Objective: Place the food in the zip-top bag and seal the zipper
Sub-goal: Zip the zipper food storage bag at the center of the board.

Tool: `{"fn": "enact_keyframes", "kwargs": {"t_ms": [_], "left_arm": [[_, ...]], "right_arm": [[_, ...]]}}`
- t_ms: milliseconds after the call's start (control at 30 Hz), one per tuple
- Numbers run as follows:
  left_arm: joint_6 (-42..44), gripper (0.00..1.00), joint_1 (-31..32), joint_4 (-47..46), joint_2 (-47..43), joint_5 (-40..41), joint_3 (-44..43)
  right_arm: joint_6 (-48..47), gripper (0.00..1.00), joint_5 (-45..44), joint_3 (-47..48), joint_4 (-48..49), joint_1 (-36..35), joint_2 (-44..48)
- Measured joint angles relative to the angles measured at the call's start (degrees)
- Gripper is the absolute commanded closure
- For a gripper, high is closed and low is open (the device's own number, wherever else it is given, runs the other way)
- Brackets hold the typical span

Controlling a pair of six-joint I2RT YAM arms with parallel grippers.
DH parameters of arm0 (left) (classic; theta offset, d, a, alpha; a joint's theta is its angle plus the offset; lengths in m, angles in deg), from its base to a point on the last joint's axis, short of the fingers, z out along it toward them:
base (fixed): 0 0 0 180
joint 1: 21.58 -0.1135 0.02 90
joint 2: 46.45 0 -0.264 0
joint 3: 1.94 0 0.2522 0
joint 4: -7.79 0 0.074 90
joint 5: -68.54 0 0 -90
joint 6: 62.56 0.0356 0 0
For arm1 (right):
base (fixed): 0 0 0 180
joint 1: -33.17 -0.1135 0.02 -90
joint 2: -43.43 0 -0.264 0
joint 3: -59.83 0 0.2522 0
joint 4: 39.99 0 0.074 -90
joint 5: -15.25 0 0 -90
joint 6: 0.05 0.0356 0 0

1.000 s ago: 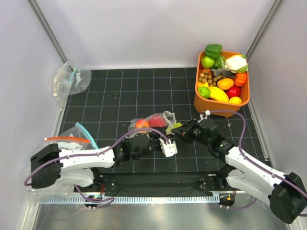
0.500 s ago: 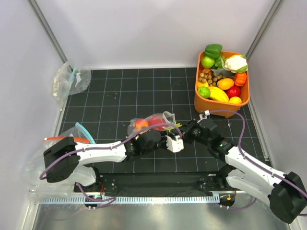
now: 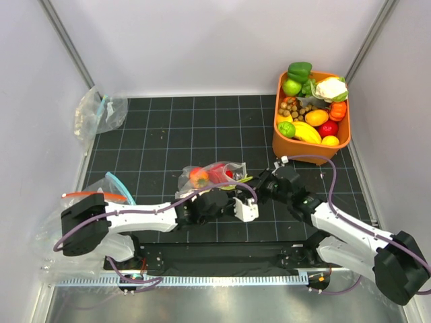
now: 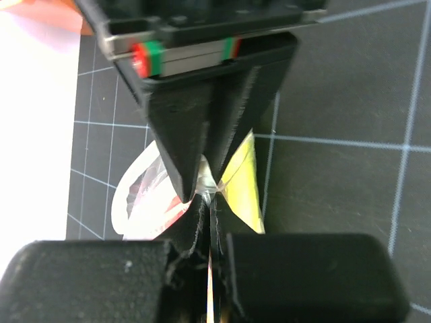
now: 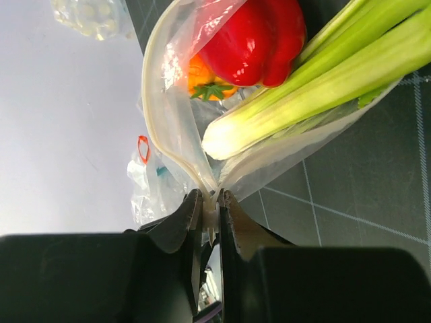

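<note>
One celery stalk (image 5: 316,94) spans the bag (image 5: 176,60), cut end facing its zipper (image 5: 153,138).

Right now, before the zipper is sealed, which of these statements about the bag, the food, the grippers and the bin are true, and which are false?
1. The celery stalk lies inside the zip-top bag. True.
2. The right gripper stands open, away from the bag. False: its jaws pinch the bag's mouth edge.
3. The left gripper is shut on the bag's plastic. True.
4. The orange bin is empty. False: it holds toy produce.
5. The red pepper lies outside the bag. False: it is inside, beside the celery.
</note>
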Motion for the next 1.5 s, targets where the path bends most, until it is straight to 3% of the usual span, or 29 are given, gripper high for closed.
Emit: {"fn": "enact_keyframes", "kwargs": {"t_ms": [633, 1167, 1500], "left_arm": [[1.9, 1.00, 5.3, -2.1, -8.3, 5.1, 6.3], [4.2, 1.00, 9.1, -4.2, -9.2, 6.1, 7.0], [3.9, 1.00, 10.6, -4.3, -15.2, 6.1, 8.9]], "right_arm": [[0.0, 0.99, 7.1, 0.0, 1.0, -0.1, 0.4], [-0.5, 0.99, 5.7, 0.0, -0.6, 2.5, 0.8], [-1.4, 0.99, 4.1, 0.0, -0.8, 2.9, 0.1]]}}
